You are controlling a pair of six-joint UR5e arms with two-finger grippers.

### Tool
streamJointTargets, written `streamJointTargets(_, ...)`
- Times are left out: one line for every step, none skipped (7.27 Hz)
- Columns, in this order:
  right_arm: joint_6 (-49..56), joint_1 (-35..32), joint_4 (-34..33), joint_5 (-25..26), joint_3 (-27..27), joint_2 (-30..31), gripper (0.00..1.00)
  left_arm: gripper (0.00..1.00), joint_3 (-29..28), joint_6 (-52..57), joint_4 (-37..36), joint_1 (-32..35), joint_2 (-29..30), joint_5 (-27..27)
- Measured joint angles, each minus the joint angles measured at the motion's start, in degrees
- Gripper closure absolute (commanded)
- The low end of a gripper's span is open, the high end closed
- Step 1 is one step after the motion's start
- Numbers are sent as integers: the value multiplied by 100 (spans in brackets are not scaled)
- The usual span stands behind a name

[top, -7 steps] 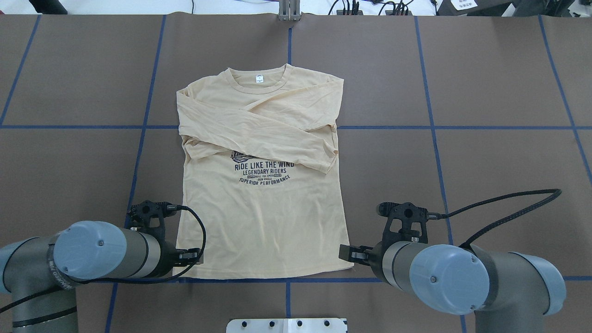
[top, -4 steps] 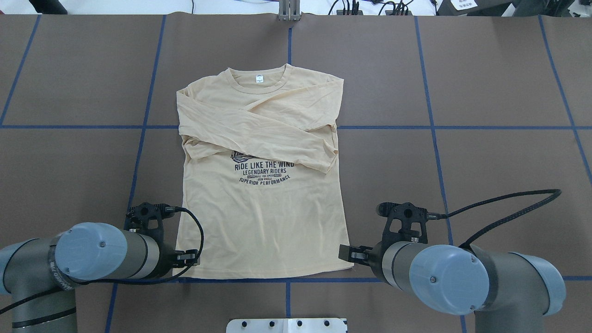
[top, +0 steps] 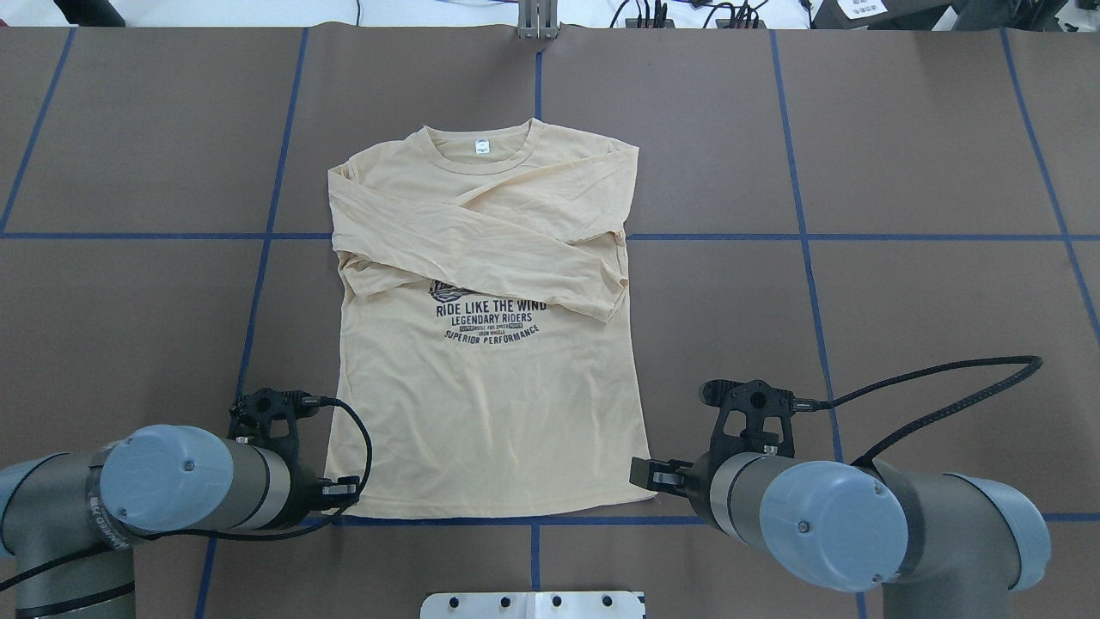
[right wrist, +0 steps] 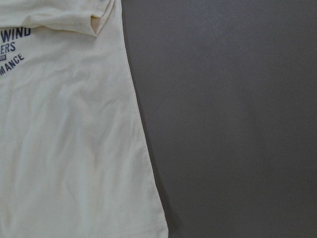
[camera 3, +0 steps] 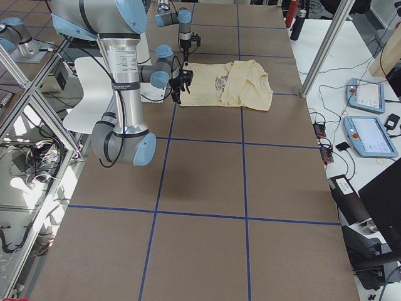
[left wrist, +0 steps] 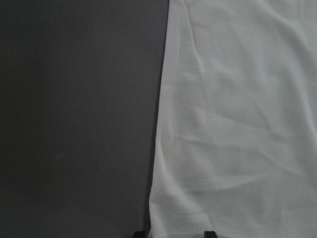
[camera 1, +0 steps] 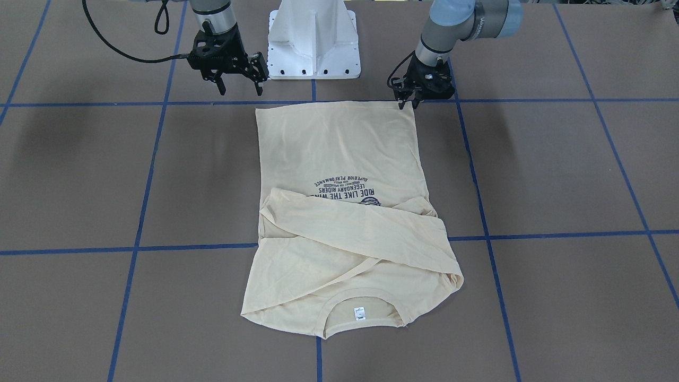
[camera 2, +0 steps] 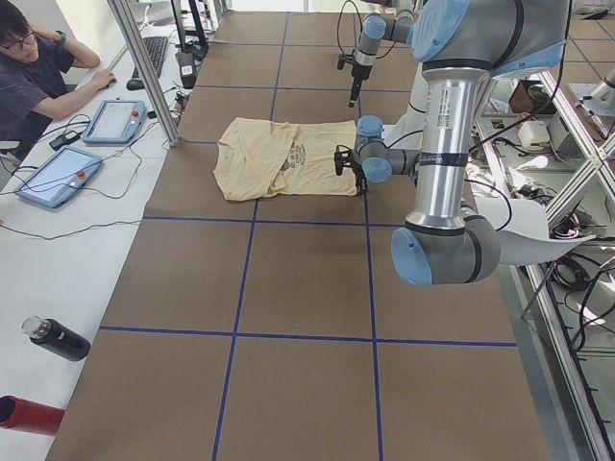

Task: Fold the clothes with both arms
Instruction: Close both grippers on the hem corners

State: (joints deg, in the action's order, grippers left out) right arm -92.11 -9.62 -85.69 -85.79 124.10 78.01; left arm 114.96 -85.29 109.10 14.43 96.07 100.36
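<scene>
The clothes are one pale cream long-sleeved shirt (top: 485, 404) lying flat, print up, both sleeves crossed over the chest, collar at the far end. My left gripper (camera 1: 409, 101) is low at the near hem corner on my left. In the left wrist view its fingertips (left wrist: 139, 234) stand apart, open, on either side of the shirt (left wrist: 237, 124) edge. My right gripper (camera 1: 240, 90) hangs open, fingers wide, just behind the other hem corner and above the table. The right wrist view shows the shirt's side edge (right wrist: 64, 139), part of the print and bare mat.
The white pedestal base (camera 1: 313, 40) stands just behind the hem between the arms. Blue tape lines (top: 799, 236) grid the brown mat. A person (camera 2: 34, 67) sits at a side desk with tablets; two bottles (camera 2: 58, 338) lie near that desk's end.
My left gripper has drawn back toward the robot and settled at the near hem corner. The right arm and the shirt have not moved.
</scene>
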Motion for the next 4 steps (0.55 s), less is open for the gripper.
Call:
streamJointTargets(0,14,0,1,0,2,0,73,0,-3,-4,-23,-5,1)
streamJointTargets(0,26,0,1,0,4,0,73,0,-4,-13,-37,-7,1)
streamJointTargets(0,36,0,5,0,6,0,77,0,-5,-22,-42,-9,3)
streamJointTargets(0,45,0,19,0,8,0,81,0,-5,-27,-44,-19,5)
